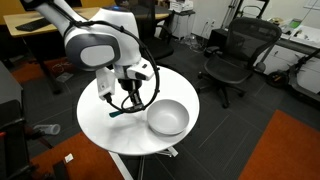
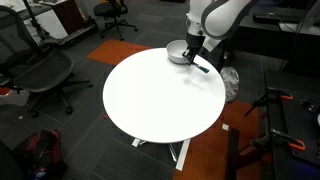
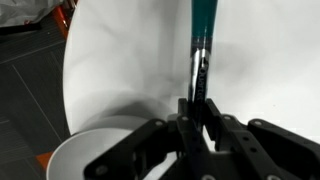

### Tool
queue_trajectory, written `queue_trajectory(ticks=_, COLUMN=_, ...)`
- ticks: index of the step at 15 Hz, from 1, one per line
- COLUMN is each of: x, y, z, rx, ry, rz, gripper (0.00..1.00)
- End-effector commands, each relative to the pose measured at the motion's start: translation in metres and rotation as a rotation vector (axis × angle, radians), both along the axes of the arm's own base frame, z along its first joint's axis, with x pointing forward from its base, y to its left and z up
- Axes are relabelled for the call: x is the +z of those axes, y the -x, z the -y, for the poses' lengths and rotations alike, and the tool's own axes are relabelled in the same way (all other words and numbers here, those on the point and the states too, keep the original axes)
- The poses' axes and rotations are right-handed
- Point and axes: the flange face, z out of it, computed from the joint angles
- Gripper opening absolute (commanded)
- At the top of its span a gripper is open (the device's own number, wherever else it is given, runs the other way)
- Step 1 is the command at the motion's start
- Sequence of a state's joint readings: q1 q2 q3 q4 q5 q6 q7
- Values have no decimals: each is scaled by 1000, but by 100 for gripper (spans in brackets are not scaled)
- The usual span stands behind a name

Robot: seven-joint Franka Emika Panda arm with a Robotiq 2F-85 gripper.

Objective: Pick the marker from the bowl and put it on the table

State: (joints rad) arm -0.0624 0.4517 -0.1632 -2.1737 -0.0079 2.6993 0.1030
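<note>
My gripper (image 3: 197, 118) is shut on the marker (image 3: 201, 50), a slim dark stick with a teal-blue end that points away from the jaws over the white table (image 3: 130, 60). In an exterior view the gripper (image 1: 127, 99) holds the marker (image 1: 121, 112) just above the table (image 1: 105, 125), beside the white bowl (image 1: 168, 118). In an exterior view the gripper (image 2: 192, 58) holds the marker (image 2: 200, 67) next to the bowl (image 2: 177, 52) at the table's (image 2: 160, 95) far edge. The bowl's rim (image 3: 85, 150) shows in the wrist view, empty.
Black office chairs (image 1: 232, 55) (image 2: 45, 75) stand round the table. Wooden desks (image 1: 40, 25) are at the back. An orange floor patch (image 1: 285, 150) lies beside the table. A tripod stand (image 2: 280, 120) is nearby.
</note>
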Motion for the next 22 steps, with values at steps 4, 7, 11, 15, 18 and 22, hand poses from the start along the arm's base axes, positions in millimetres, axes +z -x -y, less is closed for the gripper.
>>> queue_trajectory(ticks=4, x=-14, y=-3, z=-13, rx=102, ry=-24, rz=-17, gripper=5)
queue_trajectory(ticks=7, x=-18, y=-4, z=-15, rx=125, ry=-29, rz=-22, gripper=20)
queue_trajectory(ticks=11, x=-17, y=-7, z=-10, rx=135, ry=-28, rz=-23, gripper=55)
queue_trajectory(ticks=15, x=-11, y=-10, z=-5, rx=141, ry=-21, rz=-14, gripper=85)
queue_trajectory(ticks=18, x=-5, y=-14, z=-3, rx=153, ry=-21, rz=-7, gripper=100)
queue_trajectory(ticks=22, x=-1, y=-16, z=-1, rx=165, ry=-27, rz=0, gripper=100)
